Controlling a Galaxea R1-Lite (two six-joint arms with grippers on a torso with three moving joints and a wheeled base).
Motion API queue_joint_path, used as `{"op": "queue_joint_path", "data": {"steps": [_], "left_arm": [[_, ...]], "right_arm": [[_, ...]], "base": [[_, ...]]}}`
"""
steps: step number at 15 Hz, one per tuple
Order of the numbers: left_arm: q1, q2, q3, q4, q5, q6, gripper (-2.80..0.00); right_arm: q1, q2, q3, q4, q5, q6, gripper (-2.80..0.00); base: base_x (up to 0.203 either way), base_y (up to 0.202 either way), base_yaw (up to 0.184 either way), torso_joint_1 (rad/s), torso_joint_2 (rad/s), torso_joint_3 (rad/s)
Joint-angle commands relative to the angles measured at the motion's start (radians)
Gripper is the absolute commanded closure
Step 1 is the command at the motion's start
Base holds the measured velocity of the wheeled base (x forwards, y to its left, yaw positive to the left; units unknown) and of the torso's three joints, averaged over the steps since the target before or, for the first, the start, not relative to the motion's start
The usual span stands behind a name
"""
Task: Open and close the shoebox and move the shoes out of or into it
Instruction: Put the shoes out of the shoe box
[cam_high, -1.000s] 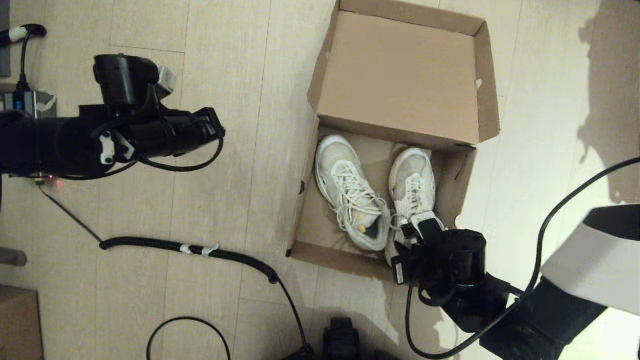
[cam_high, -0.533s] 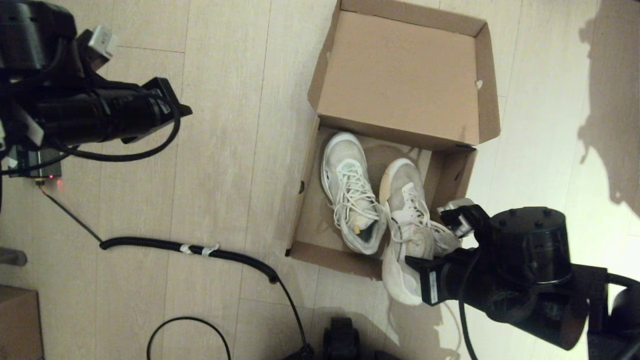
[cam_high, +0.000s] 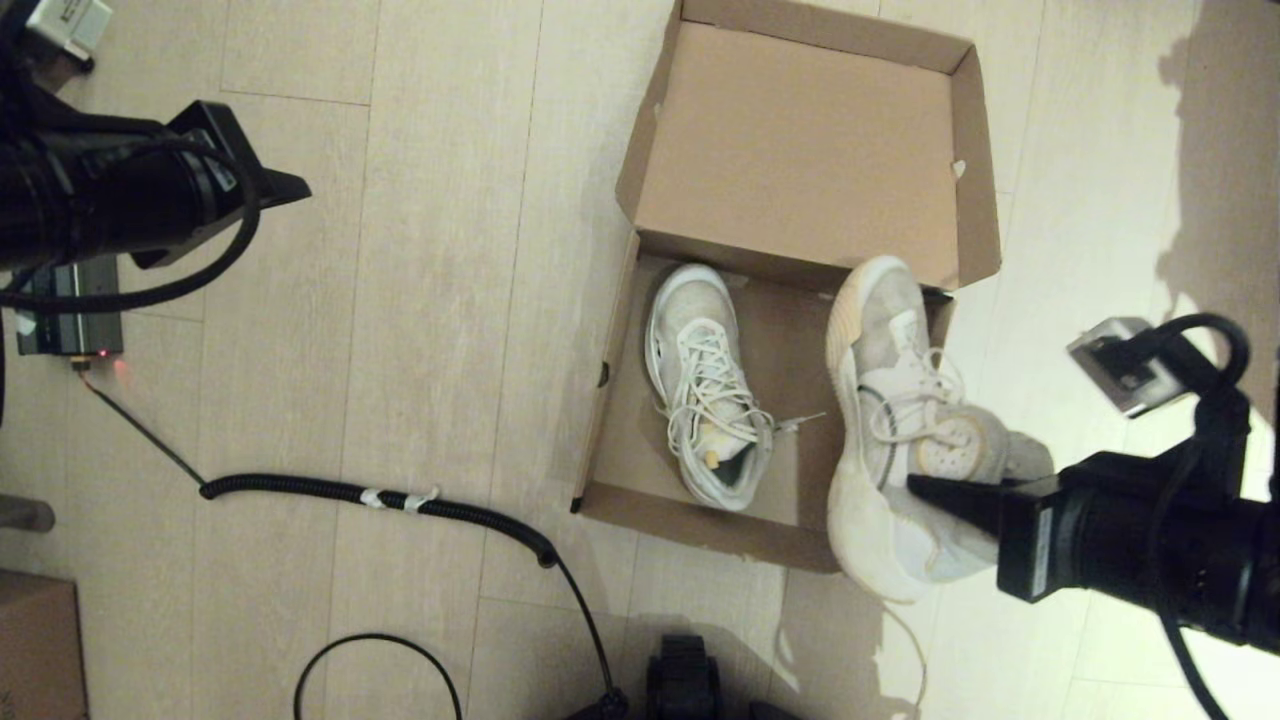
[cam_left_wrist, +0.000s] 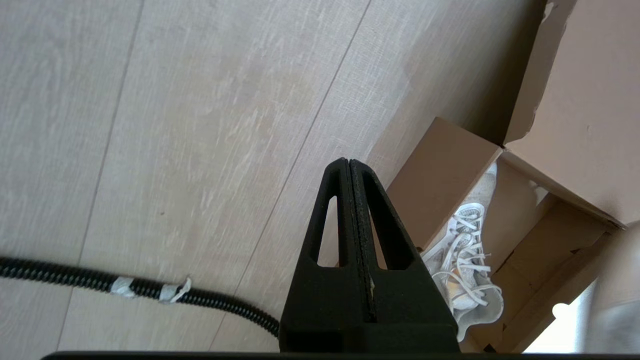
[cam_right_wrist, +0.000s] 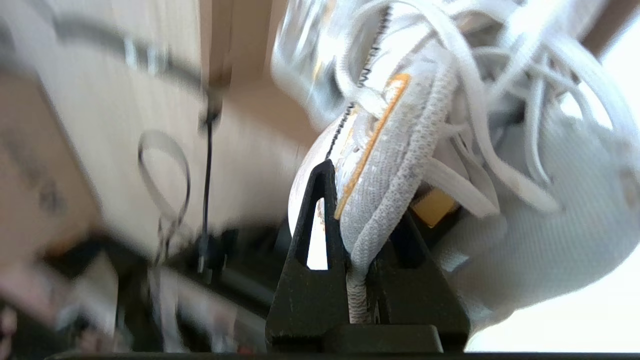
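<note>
The brown shoebox (cam_high: 610, 400) lies on the floor with its hinged lid (cam_high: 800, 150) folded back. One white sneaker (cam_high: 705, 385) rests inside, also visible in the left wrist view (cam_left_wrist: 467, 260). My right gripper (cam_high: 925, 490) is shut on the collar of the other white sneaker (cam_high: 890, 430), which hangs lifted over the box's right wall; the collar (cam_right_wrist: 385, 200) is pinched between the fingers. At far left, high over bare floor and far from the box, my left gripper (cam_high: 285, 185) is shut on nothing (cam_left_wrist: 348, 165).
A black coiled cable (cam_high: 380, 497) with white tape runs across the floor left of the box. A small device (cam_high: 70, 320) with a red light lies at far left. A brown carton corner (cam_high: 35, 645) shows at the bottom left.
My right gripper has lifted the right sneaker out of the box and carried it rightward over the box wall. The left arm has pulled back toward the upper left.
</note>
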Motion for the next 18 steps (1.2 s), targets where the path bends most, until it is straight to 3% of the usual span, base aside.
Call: {"op": "queue_joint_path", "data": {"steps": [1, 4, 6, 10, 13, 18], "left_arm": [[0.008, -0.012, 0.013, -0.002, -0.001, -0.002, 0.0], [0.008, -0.013, 0.035, -0.003, -0.005, -0.006, 0.0], [0.009, -0.019, 0.05, -0.006, -0.007, -0.006, 0.0], [0.04, -0.036, 0.085, -0.011, -0.023, -0.007, 0.0], [0.082, -0.046, 0.127, -0.014, -0.072, -0.009, 0.0], [0.092, -0.008, 0.212, -0.109, -0.078, -0.009, 0.0]], "right_arm": [[-0.051, -0.111, -0.053, 0.033, -0.002, -0.009, 0.0], [-0.141, -0.208, -0.207, 0.189, -0.001, -0.045, 0.0], [-0.248, -0.229, -0.28, 0.271, -0.003, -0.086, 0.0], [-0.531, -0.195, -0.263, 0.315, -0.005, -0.306, 0.0], [-0.596, -0.027, -0.234, 0.239, -0.002, -0.338, 0.0], [-0.733, 0.341, -0.267, -0.077, 0.013, -0.39, 0.0]], "base": [[0.0, 0.0, 0.0, 0.0, 0.0, 0.0], [0.0, 0.0, 0.0, 0.0, 0.0, 0.0], [0.0, 0.0, 0.0, 0.0, 0.0, 0.0], [0.0, 0.0, 0.0, 0.0, 0.0, 0.0], [0.0, 0.0, 0.0, 0.0, 0.0, 0.0], [0.0, 0.0, 0.0, 0.0, 0.0, 0.0]]}}
